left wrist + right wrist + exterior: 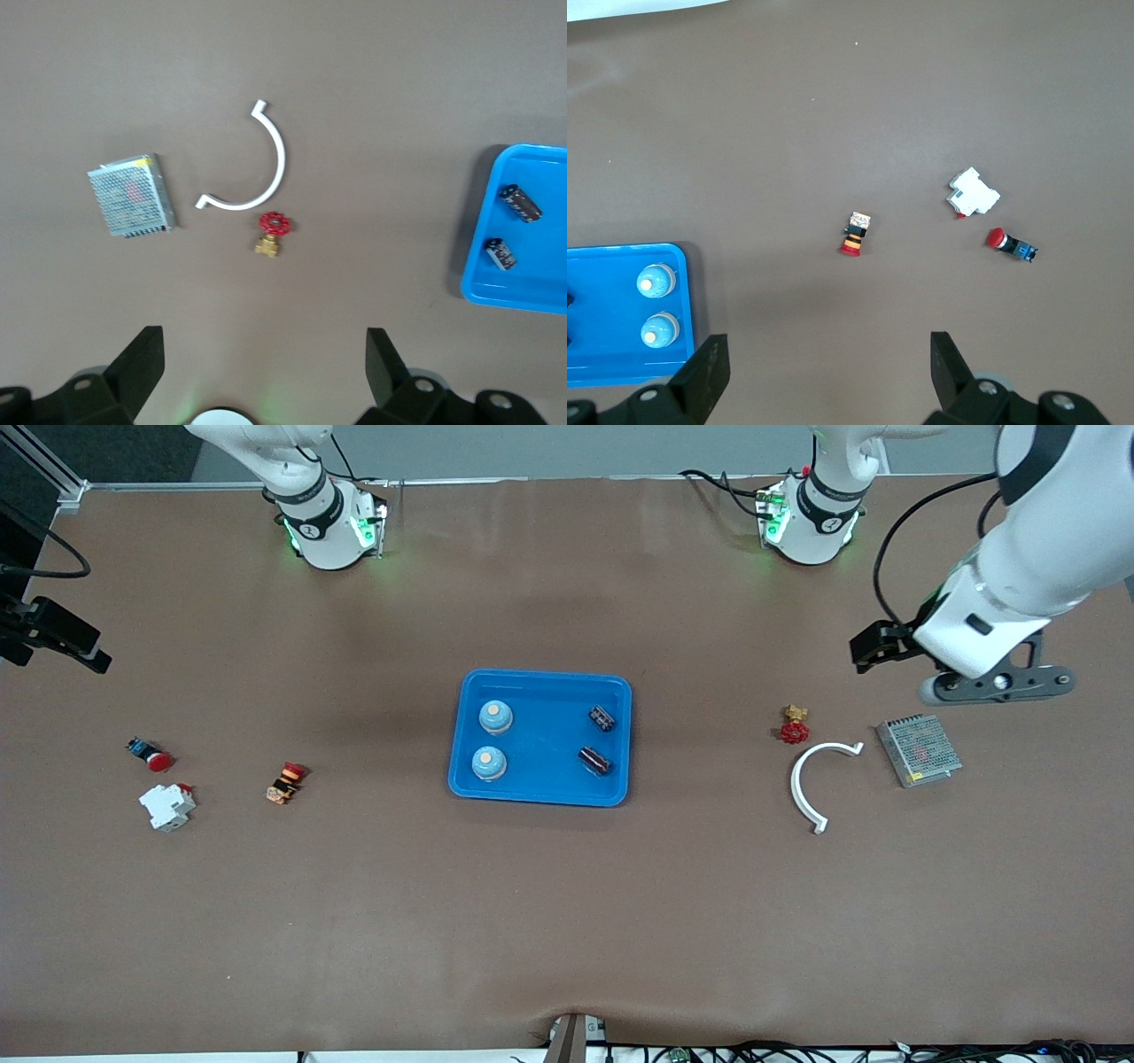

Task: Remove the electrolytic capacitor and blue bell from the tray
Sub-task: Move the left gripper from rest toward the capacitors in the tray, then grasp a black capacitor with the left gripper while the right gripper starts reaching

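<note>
White curved clip (813, 780) lies lowest in front view, nearest the cam, on the brown counter (567, 921) toward the left arm's end.

Blue tray (542, 790) sits mid-counter w/ the task's things in it: 2 bells (495, 716) (488, 763) along the side toward the right arm's end, 2 capacitors (602, 717) (595, 760) along the side toward the left arm's end, one of each pair nearer the cam than its mate.

Left hand (265, 372) is up over the counter near the metal mesh box (919, 750), fingers (138, 360) spread wide, holding nothing. Right hand (825, 372) is at the edge of front view; its wrist cam shows fingers (702, 367) spread, empty, over bare counter between tray and the small parts.

Mesh box lies beside the clip. Red-handled brass valve (795, 725) sits just beside the clip, farther from cam.

Toward the right arm's end: white breaker (167, 806), red push-button (151, 755) farther from cam, striped orange-black part (284, 783) nearer the tray.
</note>
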